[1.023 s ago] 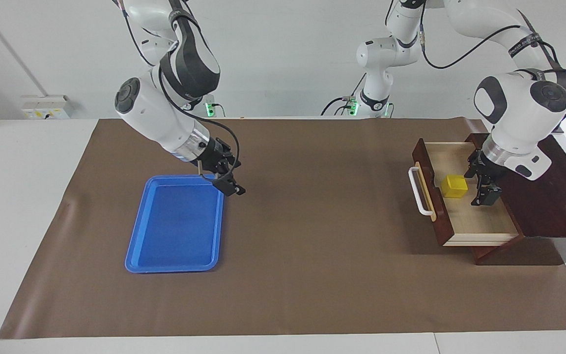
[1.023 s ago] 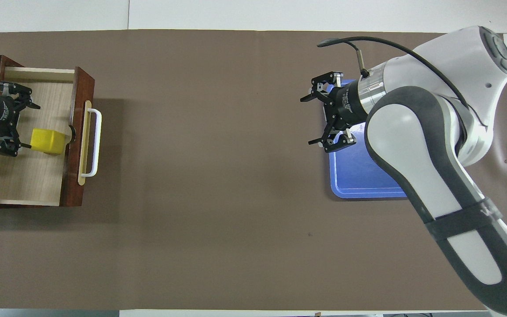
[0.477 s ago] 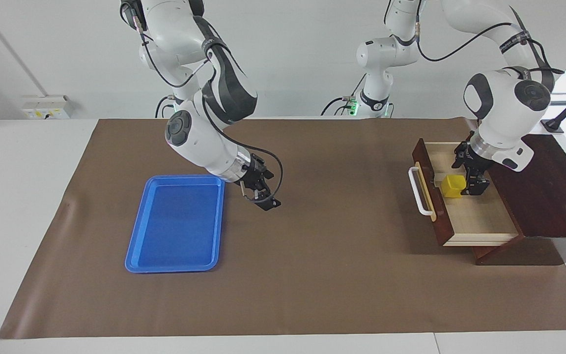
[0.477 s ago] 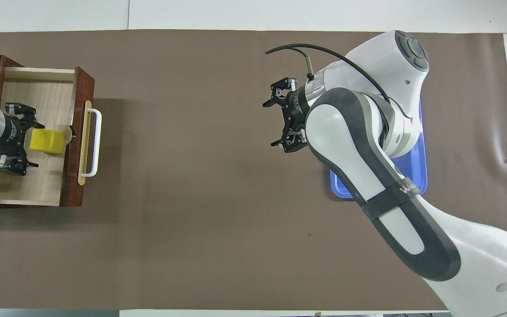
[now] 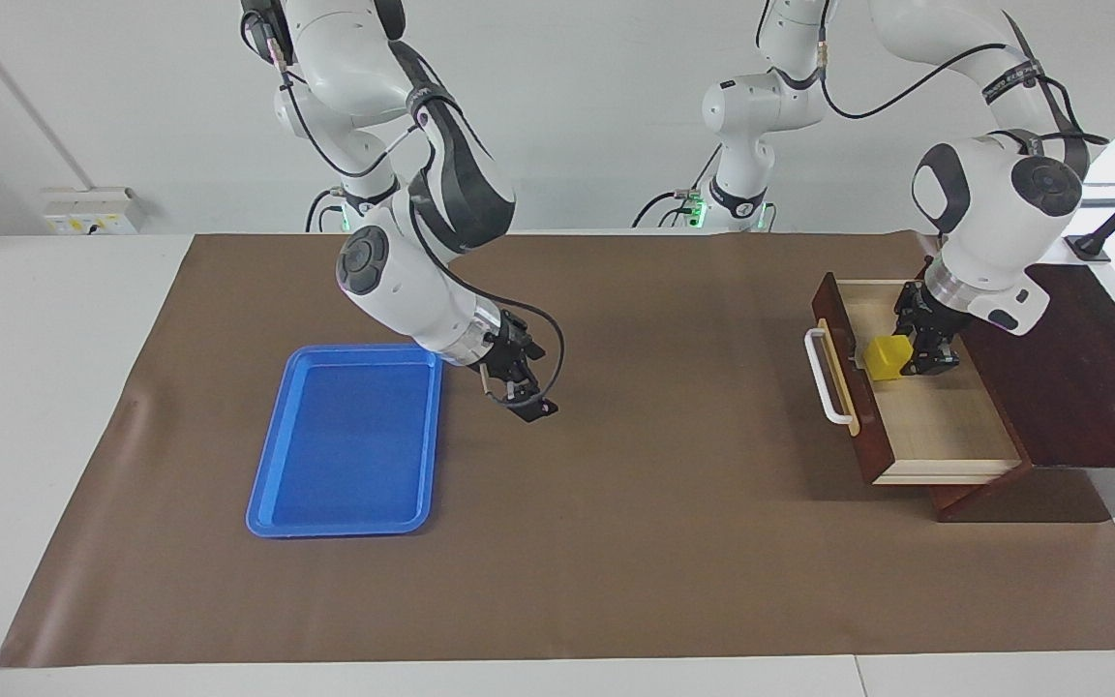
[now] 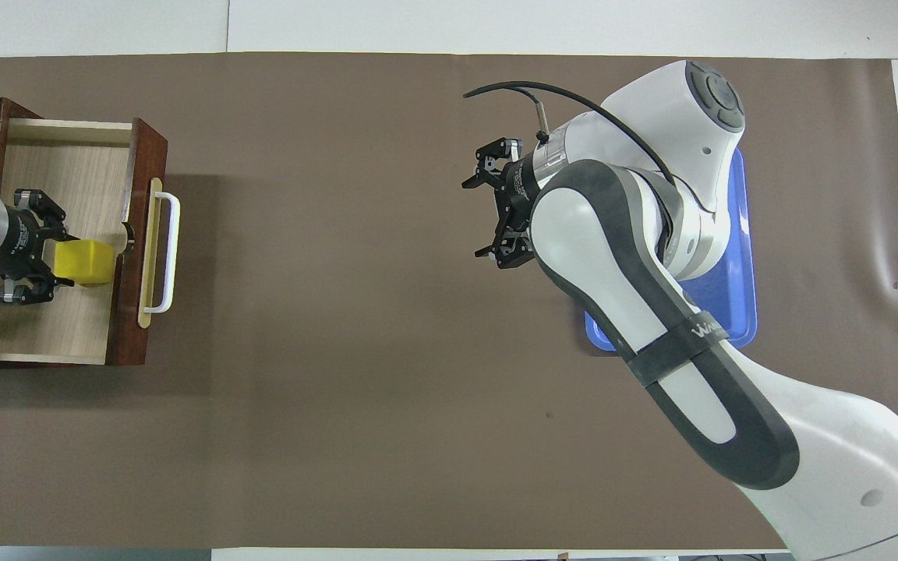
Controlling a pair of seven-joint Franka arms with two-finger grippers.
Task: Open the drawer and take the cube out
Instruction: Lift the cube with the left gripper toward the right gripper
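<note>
You have the drawer point(image 5: 916, 387) pulled out of its box point(image 5: 1090, 378) at the left arm's end of the table, with the cube point(image 5: 885, 357) inside it, just beside the drawer's front panel. The tray point(image 5: 349, 440) lies on the mat point(image 5: 654, 484) toward the right arm's end, well apart from the drawer.

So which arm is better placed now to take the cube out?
The left arm. Its pincer is in the open drawer at the cube; the right pincer hangs open over the mat beside the blue tray.
</note>
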